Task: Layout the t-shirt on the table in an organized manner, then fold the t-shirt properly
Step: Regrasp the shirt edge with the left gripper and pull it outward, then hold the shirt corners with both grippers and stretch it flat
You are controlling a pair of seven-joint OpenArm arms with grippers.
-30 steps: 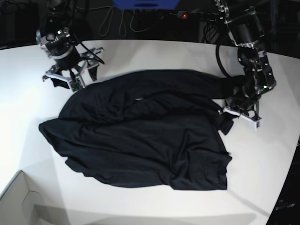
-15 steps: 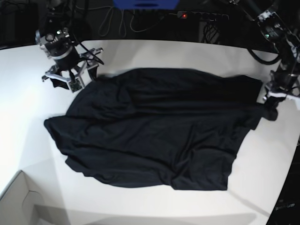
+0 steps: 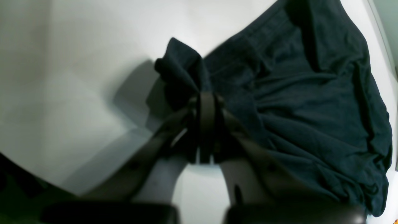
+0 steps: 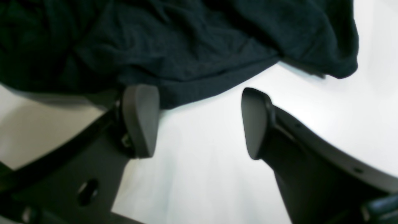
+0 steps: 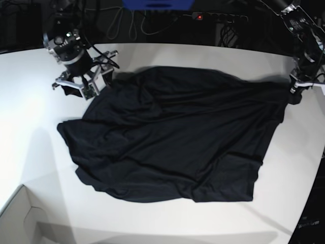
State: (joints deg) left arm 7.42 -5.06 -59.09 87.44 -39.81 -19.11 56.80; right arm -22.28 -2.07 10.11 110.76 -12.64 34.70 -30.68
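Where t-shirt [image 5: 172, 137] ends, box [image 5: 20, 218]

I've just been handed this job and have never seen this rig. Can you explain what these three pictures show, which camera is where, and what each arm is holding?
This is a two-armed robot working over a white table. The base view looks down on the whole scene; the other two pictures come from cameras mounted on each wrist, looking along the fingers.

A black t-shirt lies spread but wrinkled on the table, and a white box sits at the near corner.

In the base view the sides are mirrored: the left end effector is at the right edge. Its wrist camera shows the fingers shut on a bunched bit of the shirt's edge.

The right end effector is at the upper left. Its wrist view shows the jaws wide open, with only bare table between them, beside the shirt's edge and holding nothing.
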